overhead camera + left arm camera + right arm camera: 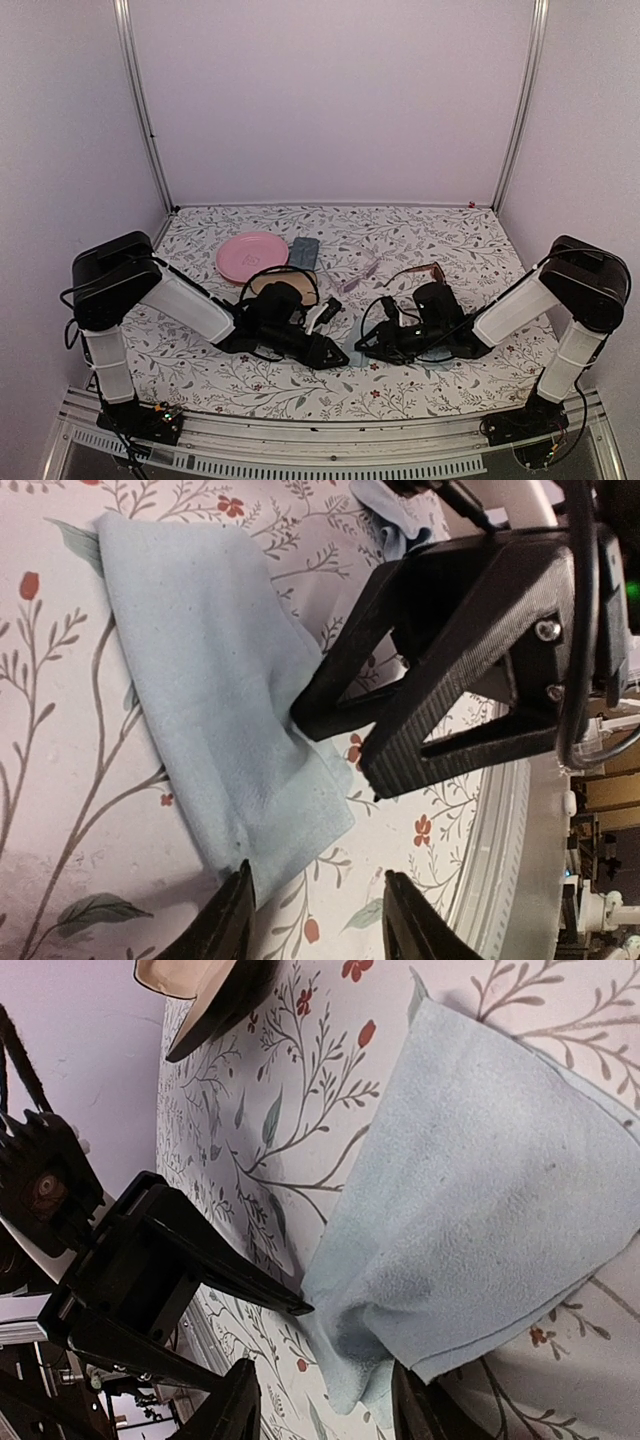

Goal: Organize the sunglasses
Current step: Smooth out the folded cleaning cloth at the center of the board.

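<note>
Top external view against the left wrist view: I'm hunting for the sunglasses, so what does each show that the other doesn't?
Only the top external view shows the sunglasses: the reddish-brown pair and the pale pinkish pair, plus the pink plate, the grey-blue case and the open black case. Only the left wrist view shows the light blue cloth close up, its layers folded, with the right hand open at its edge. Both show the floral table cover, the right hand and the left hand.
</note>
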Robot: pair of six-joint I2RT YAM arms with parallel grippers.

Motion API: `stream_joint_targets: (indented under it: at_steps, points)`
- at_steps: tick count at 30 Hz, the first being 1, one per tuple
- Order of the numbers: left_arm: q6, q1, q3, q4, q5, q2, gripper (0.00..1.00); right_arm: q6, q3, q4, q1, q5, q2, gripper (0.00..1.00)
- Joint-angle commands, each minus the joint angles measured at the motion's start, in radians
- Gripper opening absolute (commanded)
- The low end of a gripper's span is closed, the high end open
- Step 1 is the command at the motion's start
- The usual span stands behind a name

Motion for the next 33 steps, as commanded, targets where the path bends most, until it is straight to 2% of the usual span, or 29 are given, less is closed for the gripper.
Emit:
stream_joint_targets:
  at_steps: [1,12,23,33]
  points:
    - [0.031,-0.013,-0.005,-0.132,-0.042,-0.011,0.45,0.018,-0.033,-0.062,0.020,0.020,-0.028,0.47]
    - [0.070,-0.031,0.015,-0.185,-0.068,-0.024,0.45,0.001,-0.027,-0.128,0.029,0.035,-0.154,0.48]
    - [0.121,-0.036,0.031,-0.263,-0.062,-0.045,0.42,-0.038,0.080,-0.107,0.024,0.010,-0.021,0.48]
    - [0.143,-0.036,0.031,-0.290,-0.092,-0.072,0.42,-0.004,0.052,-0.092,0.037,-0.014,0.009,0.48]
